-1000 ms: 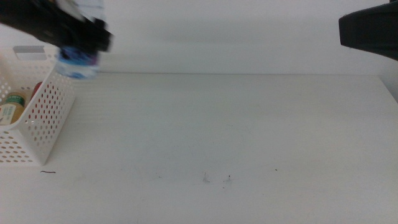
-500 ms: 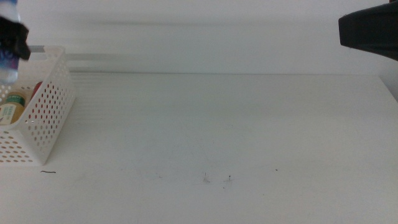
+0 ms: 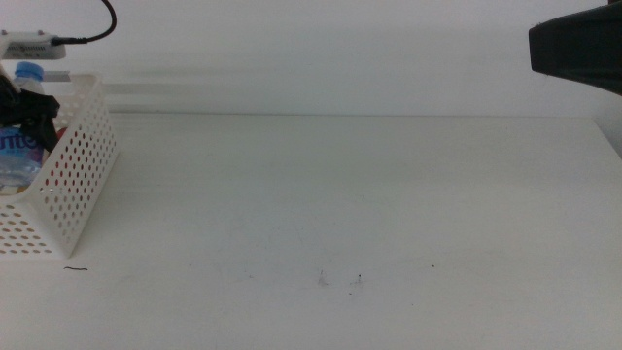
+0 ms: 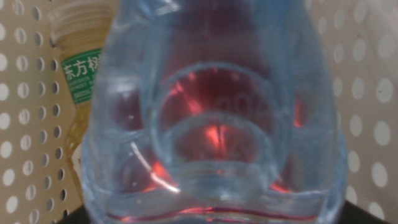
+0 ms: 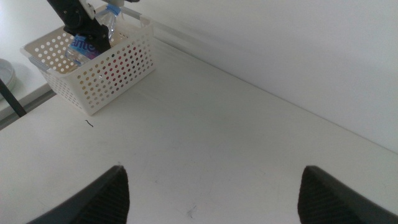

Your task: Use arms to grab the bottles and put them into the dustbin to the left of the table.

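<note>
My left gripper [image 3: 27,105] is shut on the clear water bottle [image 3: 17,146] with the blue cap and holds it inside the white perforated dustbin [image 3: 78,185] at the table's far left. In the left wrist view the water bottle [image 4: 217,124] fills the picture. The red can [image 4: 211,134] shows through it, and the yellow tea bottle [image 4: 78,81] lies beside it against the dustbin wall [image 4: 25,124]. The right wrist view shows the dustbin [image 5: 118,68], the left arm [image 5: 74,18] and the water bottle [image 5: 87,43] in it. My right gripper [image 5: 214,180] is open and empty, raised at the right [image 3: 578,44].
The white table [image 3: 340,194] spreads from the dustbin to the right edge, with a few small dark specks [image 3: 340,280] near the front. A black cable [image 3: 92,29] runs over the left arm. A pale wall stands behind the table.
My left gripper has carried the water bottle leftward from above the dustbin's near corner and lowered it into the dustbin. The right arm has not moved.
</note>
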Motion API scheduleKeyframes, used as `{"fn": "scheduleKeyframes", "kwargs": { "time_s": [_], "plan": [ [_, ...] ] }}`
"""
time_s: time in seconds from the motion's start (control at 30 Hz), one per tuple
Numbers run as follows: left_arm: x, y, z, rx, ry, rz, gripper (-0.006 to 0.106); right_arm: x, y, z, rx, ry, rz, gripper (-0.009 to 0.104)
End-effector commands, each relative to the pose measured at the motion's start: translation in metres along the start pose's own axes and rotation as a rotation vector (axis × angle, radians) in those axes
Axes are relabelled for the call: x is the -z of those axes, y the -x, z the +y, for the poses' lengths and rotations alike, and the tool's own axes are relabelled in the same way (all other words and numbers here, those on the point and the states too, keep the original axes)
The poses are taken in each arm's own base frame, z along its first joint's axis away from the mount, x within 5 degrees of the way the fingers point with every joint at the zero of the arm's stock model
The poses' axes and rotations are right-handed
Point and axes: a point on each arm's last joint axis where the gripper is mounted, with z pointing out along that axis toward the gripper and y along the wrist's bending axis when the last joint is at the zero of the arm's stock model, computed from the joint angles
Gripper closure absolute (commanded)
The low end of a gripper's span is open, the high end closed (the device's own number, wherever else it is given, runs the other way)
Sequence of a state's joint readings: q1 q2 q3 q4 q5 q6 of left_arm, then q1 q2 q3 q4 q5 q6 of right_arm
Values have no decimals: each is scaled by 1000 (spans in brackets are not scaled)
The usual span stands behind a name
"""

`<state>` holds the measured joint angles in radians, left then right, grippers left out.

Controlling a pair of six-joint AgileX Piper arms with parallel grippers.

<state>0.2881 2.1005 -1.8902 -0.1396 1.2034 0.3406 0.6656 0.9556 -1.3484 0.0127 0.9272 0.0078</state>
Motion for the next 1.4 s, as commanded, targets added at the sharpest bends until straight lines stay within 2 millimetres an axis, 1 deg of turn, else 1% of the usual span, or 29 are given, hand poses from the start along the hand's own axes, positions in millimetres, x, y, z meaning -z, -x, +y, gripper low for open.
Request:
{"fn": "scheduleKeyframes", "kwargs": {
  "time_s": [0.0,0.03,0.1,0.17,0.27,0.37,0.47,0.57,0.63,0.7,0.73,0.83,0.93,1.0,1.1,1.2,1.3,1.37],
  "plan": [
    [8,4,0,-1,2,-38,69,2,2,-1,6,-9,-16,4],
    [7,4,0,2,3,-41,61,2,2,-1,6,-9,-16,4],
    [7,3,2,-1,23,-33,27,2,2,-1,6,-9,-16,4],
    [7,3,4,15,50,-25,6,2,2,-1,6,-9,-16,4],
    [7,1,4,22,46,-7,7,2,2,-1,6,-9,-16,4],
    [12,0,1,29,28,-7,7,2,2,-1,6,-9,-16,4],
    [26,0,-2,75,25,-39,7,2,2,-1,6,-9,-16,4],
    [47,-3,-14,102,-54,-98,7,2,2,-1,6,-9,-16,4],
    [67,-8,-30,53,-128,-152,7,2,2,-1,6,-9,-16,4],
    [87,-17,-47,27,-182,-190,7,2,2,-1,6,-9,-16,4],
    [93,-24,-54,21,-195,-193,7,2,2,-1,6,-9,-16,4],
    [124,-38,-82,-29,-182,-329,7,2,2,-1,6,-9,-16,4],
    [160,-60,-120,-142,-177,-494,7,2,2,-1,6,-9,-16,4],
    [180,-76,-144,-201,-188,-593,7,2,2,-1,6,-9,-16,4],
    [202,-99,-176,-281,-234,-690,7,2,2,-1,6,-9,-16,4],
    [217,-120,-202,-356,-293,-732,7,2,2,-1,6,-9,-16,4],
    [227,-134,-218,-417,-333,-772,7,2,2,-1,6,-9,-16,4],
    [233,-137,-225,-440,-344,-810,7,2,2,-1,6,-9,-16,4]
  ]
}}
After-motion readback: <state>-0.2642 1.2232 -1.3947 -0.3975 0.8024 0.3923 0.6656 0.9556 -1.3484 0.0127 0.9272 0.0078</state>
